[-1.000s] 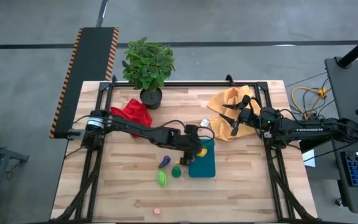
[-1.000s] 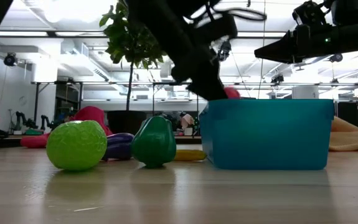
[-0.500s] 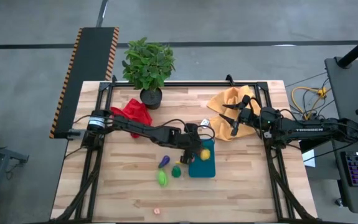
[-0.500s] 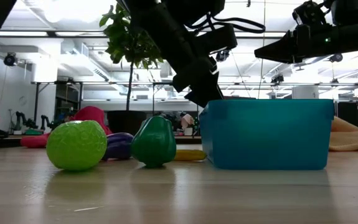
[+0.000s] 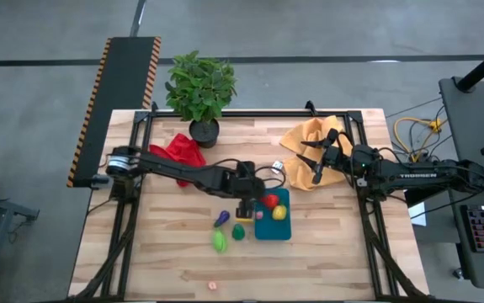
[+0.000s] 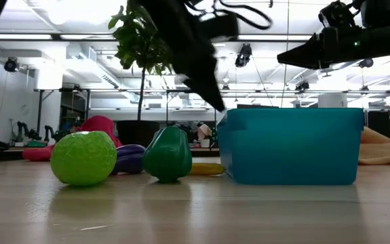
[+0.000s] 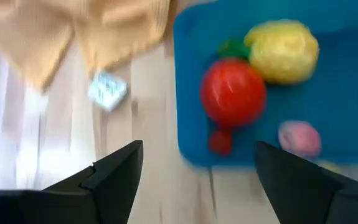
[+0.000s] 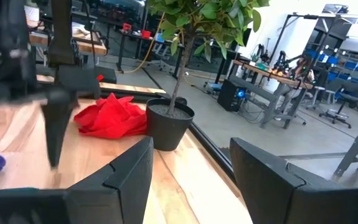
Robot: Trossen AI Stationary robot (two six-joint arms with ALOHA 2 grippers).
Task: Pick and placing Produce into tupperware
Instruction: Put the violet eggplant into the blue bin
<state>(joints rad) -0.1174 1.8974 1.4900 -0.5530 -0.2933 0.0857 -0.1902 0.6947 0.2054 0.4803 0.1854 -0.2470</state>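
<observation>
High view first: I see the teal-blue rectangular plastic tupperware (image 5: 273, 215) with rounded corners sitting near the middle of the pale wooden plank desk (image 5: 166, 252). Inside it lie a glossy round red toy tomato (image 5: 270, 202) and a bumpy yellow toy fruit (image 5: 279, 212), close together, with a small pink piece (image 5: 259, 215) near the container's left wall. On my left wrist view the red one (image 7: 233, 93) is smooth and shiny with a green stalk, touching the yellow one (image 7: 283, 51).

Left of the tupperware, on the bare wood, rest a purple toy eggplant (image 5: 222, 219), a dark green pear-shaped toy (image 5: 238, 231) and a bright lime-green toy ball (image 5: 219, 242). From the low view the lime ball (image 6: 83, 158) has a dimpled skin, the dark green piece (image 6: 167, 154) is smooth and tapers upward, and a flat yellow piece (image 6: 206, 169) lies just beside the container wall (image 6: 289, 146).

My left tool (image 5: 243, 208) hangs over the container's left edge, fingers spread and holding nothing. My right tool (image 5: 316, 160) waits raised over the crumpled mustard-yellow cloth (image 5: 305, 139), fingers parted and empty.

A rumpled red cloth (image 5: 178, 151) and a leafy potted plant in a black pot (image 5: 199, 88) stand at the desk's far side.
</observation>
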